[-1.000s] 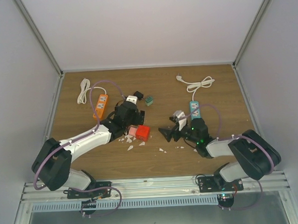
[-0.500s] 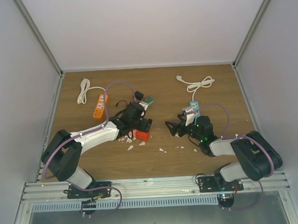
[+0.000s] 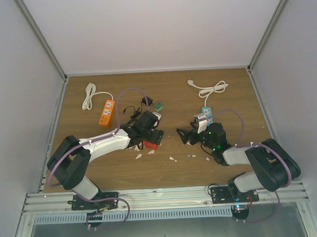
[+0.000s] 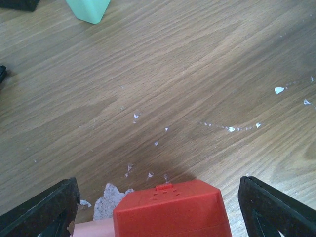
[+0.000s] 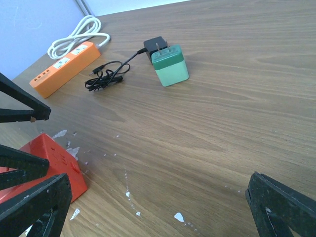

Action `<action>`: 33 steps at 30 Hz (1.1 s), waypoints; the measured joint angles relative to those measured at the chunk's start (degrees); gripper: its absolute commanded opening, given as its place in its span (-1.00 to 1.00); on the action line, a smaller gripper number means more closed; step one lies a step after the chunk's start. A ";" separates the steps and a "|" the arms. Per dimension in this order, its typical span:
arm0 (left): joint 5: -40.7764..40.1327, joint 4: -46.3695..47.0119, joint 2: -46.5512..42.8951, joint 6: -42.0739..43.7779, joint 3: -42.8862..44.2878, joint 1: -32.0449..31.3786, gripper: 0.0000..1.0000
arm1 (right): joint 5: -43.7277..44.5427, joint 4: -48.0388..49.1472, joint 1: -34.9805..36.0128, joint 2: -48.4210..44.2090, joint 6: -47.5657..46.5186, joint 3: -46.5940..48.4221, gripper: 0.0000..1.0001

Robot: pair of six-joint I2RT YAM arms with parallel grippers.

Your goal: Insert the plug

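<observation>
A red adapter block (image 4: 173, 210) lies on the wood table between the spread fingers of my left gripper (image 4: 158, 217). The fingers stand clear of its sides. It also shows in the top view (image 3: 151, 145) under the left gripper (image 3: 155, 137), and in the right wrist view (image 5: 54, 165). My right gripper (image 3: 181, 137) is open and empty, low over the table, pointing left at the red block; in its own view it is wide open (image 5: 158, 217). A green plug adapter (image 5: 170, 65) with prongs lies farther back. An orange power strip (image 3: 107, 112) lies at the back left.
A teal power strip (image 3: 206, 114) with a white cable (image 3: 213, 88) lies behind the right wrist. A black charger (image 5: 155, 47) with a thin black cord (image 5: 106, 76) sits by the green adapter. A pink piece (image 4: 94, 228) touches the red block. White crumbs (image 5: 178, 216) are scattered.
My left gripper has swung right and come down around the red block. My right gripper has shifted a little to the right and is still moving.
</observation>
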 measured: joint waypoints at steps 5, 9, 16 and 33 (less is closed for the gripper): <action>-0.15 0.00 0.04 -0.07 0.00 0.02 0.98 | 0.20 -0.11 0.00 0.90 0.09 0.42 0.99; 0.26 1.29 -1.84 -0.55 -0.96 0.74 0.98 | -0.04 -0.39 0.02 6.29 -0.07 4.26 0.99; 3.61 7.50 -16.55 -1.33 -7.78 7.34 0.98 | 0.33 -4.70 1.77 19.28 -3.26 20.85 0.90; 11.69 15.50 -16.94 -2.38 -13.70 17.55 0.98 | 3.85 -22.03 5.73 37.51 -12.17 49.20 0.63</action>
